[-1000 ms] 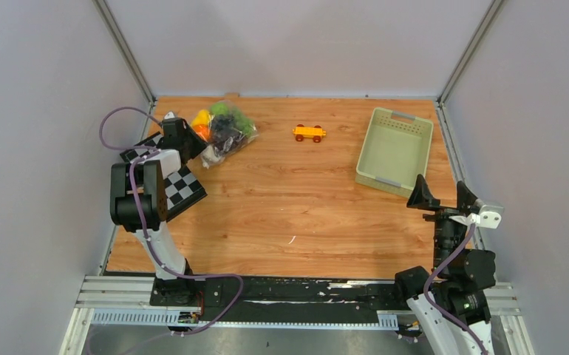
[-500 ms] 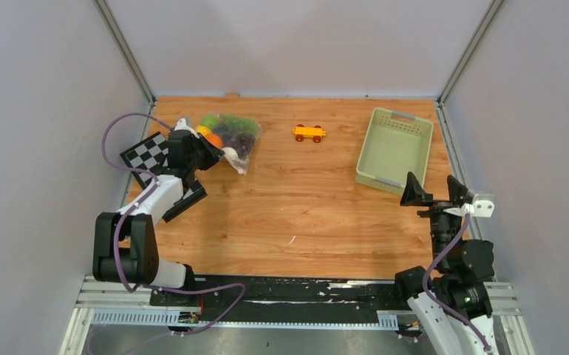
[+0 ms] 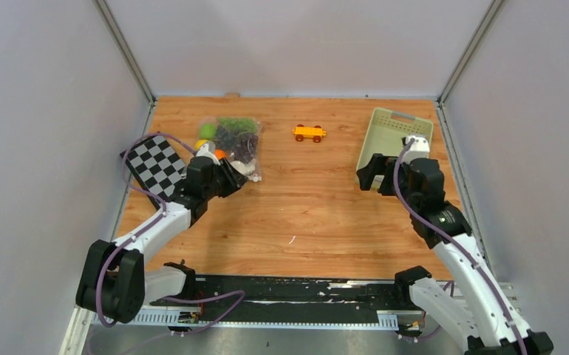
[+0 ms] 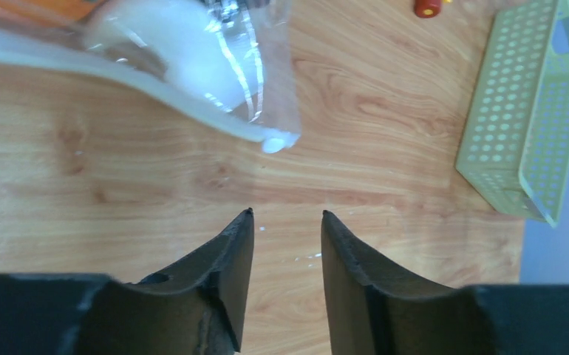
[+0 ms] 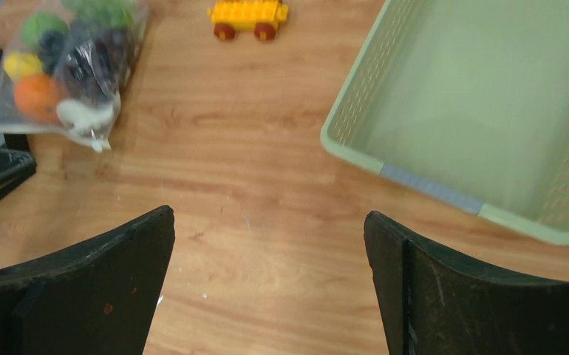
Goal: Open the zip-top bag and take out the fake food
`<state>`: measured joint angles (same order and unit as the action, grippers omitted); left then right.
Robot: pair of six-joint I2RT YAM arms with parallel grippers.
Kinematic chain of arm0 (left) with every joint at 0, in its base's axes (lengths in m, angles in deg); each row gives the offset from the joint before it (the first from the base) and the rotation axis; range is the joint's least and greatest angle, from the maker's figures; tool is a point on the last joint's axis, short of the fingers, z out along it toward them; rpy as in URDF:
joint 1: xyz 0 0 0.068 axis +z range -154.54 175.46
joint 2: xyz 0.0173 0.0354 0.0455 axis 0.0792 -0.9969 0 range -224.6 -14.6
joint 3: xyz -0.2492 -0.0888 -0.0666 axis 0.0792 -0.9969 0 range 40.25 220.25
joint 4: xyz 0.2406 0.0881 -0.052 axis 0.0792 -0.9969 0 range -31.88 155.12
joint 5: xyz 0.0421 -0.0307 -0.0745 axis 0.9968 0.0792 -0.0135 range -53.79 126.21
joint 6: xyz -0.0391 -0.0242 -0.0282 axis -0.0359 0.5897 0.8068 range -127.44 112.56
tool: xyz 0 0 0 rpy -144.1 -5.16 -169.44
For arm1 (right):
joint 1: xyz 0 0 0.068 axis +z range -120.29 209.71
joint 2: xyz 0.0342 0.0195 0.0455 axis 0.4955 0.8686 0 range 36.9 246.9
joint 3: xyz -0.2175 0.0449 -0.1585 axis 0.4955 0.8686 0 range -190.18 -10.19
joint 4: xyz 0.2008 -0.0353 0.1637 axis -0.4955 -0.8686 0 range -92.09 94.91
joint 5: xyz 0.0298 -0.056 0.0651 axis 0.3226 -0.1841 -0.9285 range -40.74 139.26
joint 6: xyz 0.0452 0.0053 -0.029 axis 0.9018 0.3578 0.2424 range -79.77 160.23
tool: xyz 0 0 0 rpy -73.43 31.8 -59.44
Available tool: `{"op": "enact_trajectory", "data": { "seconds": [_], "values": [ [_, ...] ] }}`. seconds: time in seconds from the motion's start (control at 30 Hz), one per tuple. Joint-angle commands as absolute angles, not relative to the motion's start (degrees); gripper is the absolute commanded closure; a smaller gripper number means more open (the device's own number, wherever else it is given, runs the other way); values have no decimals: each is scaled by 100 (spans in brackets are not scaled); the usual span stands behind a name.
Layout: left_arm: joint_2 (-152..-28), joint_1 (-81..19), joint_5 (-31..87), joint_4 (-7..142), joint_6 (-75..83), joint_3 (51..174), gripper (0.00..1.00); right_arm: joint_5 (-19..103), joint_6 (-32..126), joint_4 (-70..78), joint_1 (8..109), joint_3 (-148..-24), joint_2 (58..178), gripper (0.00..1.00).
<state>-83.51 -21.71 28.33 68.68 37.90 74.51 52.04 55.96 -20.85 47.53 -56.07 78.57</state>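
Observation:
The zip-top bag (image 3: 231, 140) lies on the table at the far left, with its white zip strip (image 4: 119, 74) toward the near side. Inside it is the fake food: an orange ball (image 5: 36, 95), a yellow lemon (image 5: 18, 65), a white mushroom (image 5: 86, 115), dark grapes (image 5: 97, 59) and green pieces (image 5: 41, 26). My left gripper (image 3: 236, 180) is open and empty, just short of the bag's near edge; the left wrist view shows its fingers apart (image 4: 285, 216) over bare wood. My right gripper (image 3: 380, 176) is wide open and empty (image 5: 268, 214), above the table by the basket's near left corner.
A pale green basket (image 3: 395, 115) stands at the far right and shows in both wrist views (image 4: 518, 111) (image 5: 352, 155). An orange-yellow toy car (image 3: 309, 133) sits between bag and basket. A checkerboard (image 3: 152, 161) lies at the left edge.
My left gripper has drawn back from the far left corner toward the near side; the bag shifted a little right and turned. My right arm has come down and reached forward to the basket's near left corner.

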Motion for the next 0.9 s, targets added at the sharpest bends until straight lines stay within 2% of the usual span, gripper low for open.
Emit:
{"op": "enact_trajectory", "data": {
  "seconds": [0.0,0.1,0.27,0.6,0.87],
  "values": [
    [-7832,-2159,3556,7111,4116,7094,49,4324,6341,-2130,4772,-5484,8220,0],
    [-7757,-2159,3918,7412,4354,6886,36,3877,6571,-1293,4773,-4867,8089,0],
    [-8085,-2086,4432,8042,4653,6717,29,3444,6586,-641,4772,-4516,8008,0],
    [-9302,-1501,4330,9982,5359,6283,28,2983,6139,-583,4772,-4670,8513,0],
    [-10124,-1408,4410,10774,5231,6442,30,2768,5792,-511,4770,-4696,8790,0]
  ]
}}
